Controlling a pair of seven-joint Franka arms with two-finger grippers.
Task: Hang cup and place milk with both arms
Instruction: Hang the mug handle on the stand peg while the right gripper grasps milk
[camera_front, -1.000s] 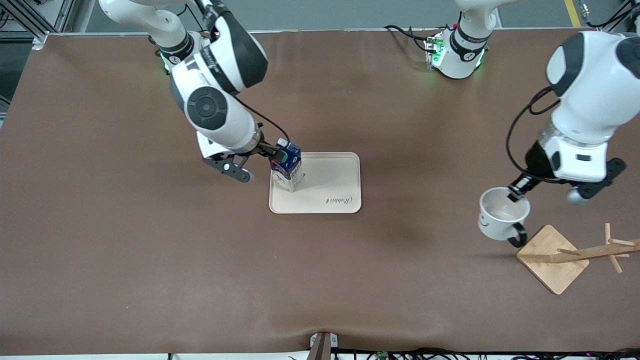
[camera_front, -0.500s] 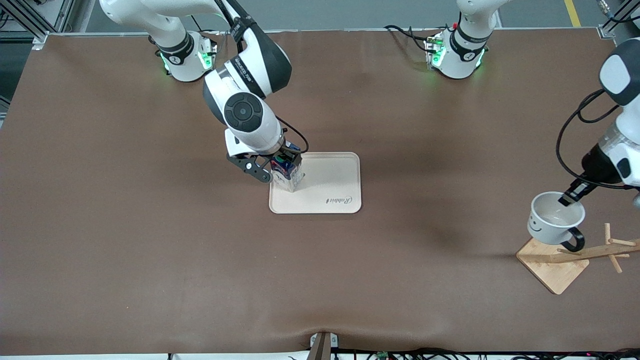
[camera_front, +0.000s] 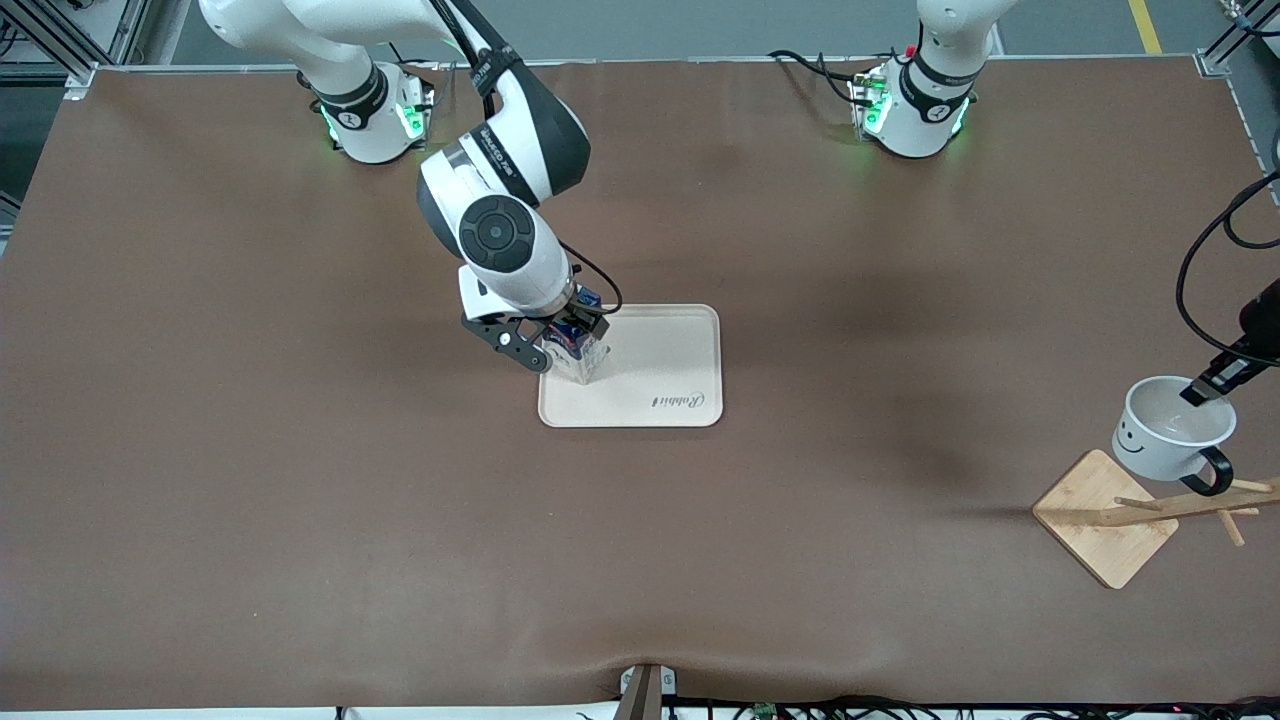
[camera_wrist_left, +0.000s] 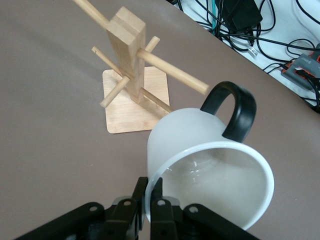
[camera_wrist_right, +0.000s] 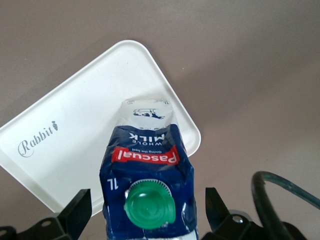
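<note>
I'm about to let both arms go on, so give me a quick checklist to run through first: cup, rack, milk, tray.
1. Left gripper pinches the cup by its rim: ok, fingers shut on the wall.
2. Cup's black handle faces the wooden rack: ok; it sits close to a peg tip.
3. Handle threaded onto a peg: not ok, the peg is still outside the loop.
4. Milk stands upright on the tray: ok, near the corner toward the right arm's end.
5. Right gripper has yet to close on the milk: ok, fingers stand apart on either side.
6. Milk's base fully inside the tray rim: cannot tell.
</note>
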